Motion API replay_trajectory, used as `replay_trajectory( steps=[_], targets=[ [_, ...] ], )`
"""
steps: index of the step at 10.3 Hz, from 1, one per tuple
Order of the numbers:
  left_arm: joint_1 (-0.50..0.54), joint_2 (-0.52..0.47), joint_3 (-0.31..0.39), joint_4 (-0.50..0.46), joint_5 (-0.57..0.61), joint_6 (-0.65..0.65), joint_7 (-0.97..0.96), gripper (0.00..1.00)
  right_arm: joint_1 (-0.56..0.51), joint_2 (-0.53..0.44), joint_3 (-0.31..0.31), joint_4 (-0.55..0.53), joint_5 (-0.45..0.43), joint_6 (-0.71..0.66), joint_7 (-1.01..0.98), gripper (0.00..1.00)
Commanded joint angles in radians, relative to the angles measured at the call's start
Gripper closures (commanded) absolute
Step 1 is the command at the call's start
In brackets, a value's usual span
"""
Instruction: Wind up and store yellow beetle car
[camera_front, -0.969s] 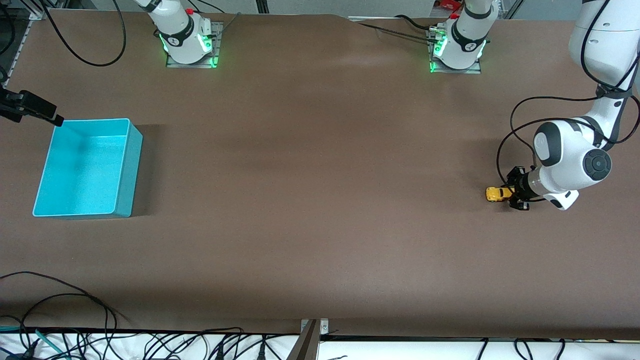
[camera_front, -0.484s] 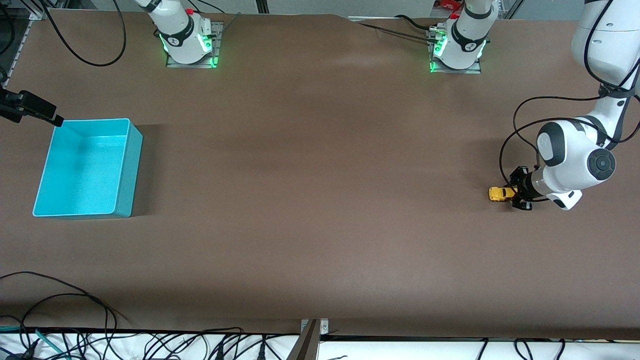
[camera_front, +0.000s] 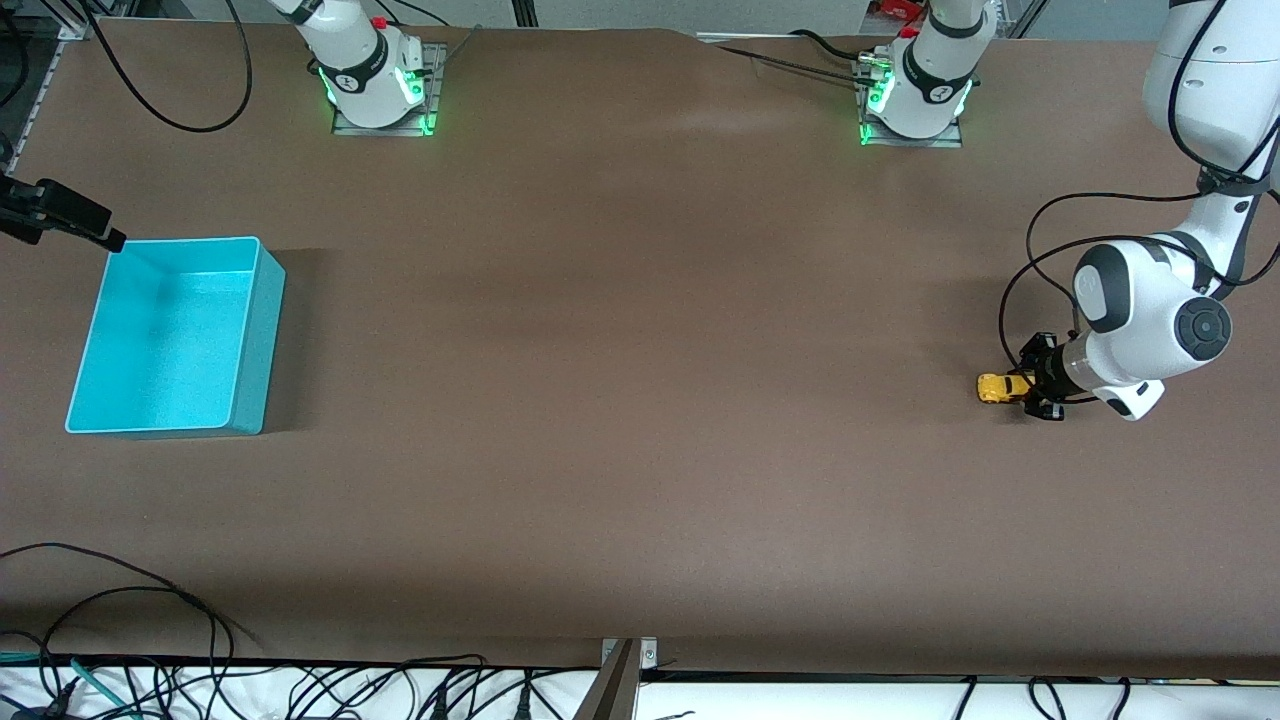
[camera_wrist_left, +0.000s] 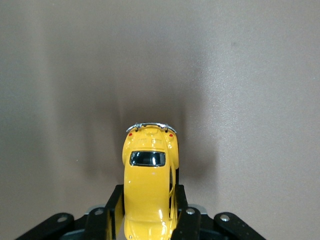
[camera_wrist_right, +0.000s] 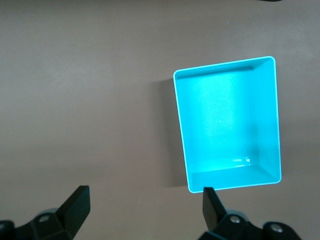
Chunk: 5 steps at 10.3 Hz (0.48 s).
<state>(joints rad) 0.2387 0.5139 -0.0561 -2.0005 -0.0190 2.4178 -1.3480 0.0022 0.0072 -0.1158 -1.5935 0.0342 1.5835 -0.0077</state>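
Note:
The yellow beetle car (camera_front: 996, 388) is low on the brown table near the left arm's end. My left gripper (camera_front: 1028, 390) is shut on it. In the left wrist view the black fingers (camera_wrist_left: 113, 205) press both flanks of the car (camera_wrist_left: 149, 172), and its chrome bumper points away from the wrist. The turquoise bin (camera_front: 262, 335) stands near the right arm's end with nothing in it. My right gripper (camera_front: 70, 218) hangs open over the table beside the bin. The right wrist view shows only bare table between its fingers (camera_wrist_right: 77, 202), with the bin (camera_wrist_right: 235, 179) off to one side.
Both arm bases (camera_front: 375, 85) stand along the table edge farthest from the front camera. Loose cables (camera_front: 150, 610) lie at the edge nearest that camera. The left arm's cable (camera_front: 1010, 300) loops over the table beside the car.
The left gripper and the car shifted slightly toward the left arm's end of the table, then stopped. The right arm has not moved.

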Motion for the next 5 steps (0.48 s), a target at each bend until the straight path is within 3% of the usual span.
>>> replay_trajectory(
  steps=[1, 5],
  targets=[
    [0.017, 0.06, -0.001, 0.008, 0.033, 0.011, 0.023, 1.0, -0.001, -0.006, 0.002, 0.01, 0.009, -0.014, -0.009, 0.0],
    [0.031, 0.06, -0.001, 0.009, 0.033, 0.011, 0.024, 1.0, 0.001, -0.006, 0.004, 0.009, 0.013, -0.017, -0.001, 0.0]
  ],
)
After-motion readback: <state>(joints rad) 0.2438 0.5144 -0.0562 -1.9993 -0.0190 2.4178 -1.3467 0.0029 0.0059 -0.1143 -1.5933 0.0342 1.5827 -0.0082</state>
